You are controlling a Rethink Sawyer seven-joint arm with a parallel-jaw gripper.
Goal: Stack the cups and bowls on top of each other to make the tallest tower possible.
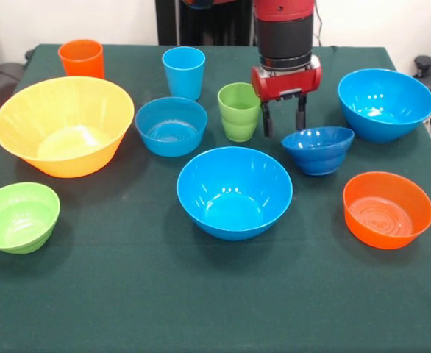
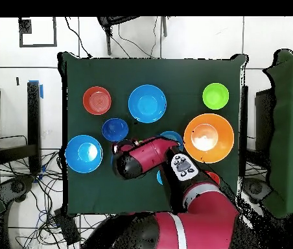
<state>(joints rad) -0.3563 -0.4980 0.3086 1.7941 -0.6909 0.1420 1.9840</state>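
My end effector (image 1: 282,118) hangs with its two black fingers spread and nothing between them, just behind the small dark blue bowl (image 1: 318,149) and right beside the green cup (image 1: 239,111). In the overhead view my arm covers it. Nothing on the green worktop (image 1: 127,294) is stacked; every piece stands alone, and all but the tipped small dark blue bowl are upright. In the front view, the big yellow bowl (image 1: 63,125) sits at the left, with the orange cup (image 1: 82,58) behind it and the small green bowl (image 1: 18,217) in front. The light blue cup (image 1: 184,72) stands behind the medium light blue bowl (image 1: 171,126). One large bright blue bowl (image 1: 234,191) sits in the middle near the front, the other large blue bowl (image 1: 385,104) at the far right. The orange bowl (image 1: 387,209) sits at the right front.
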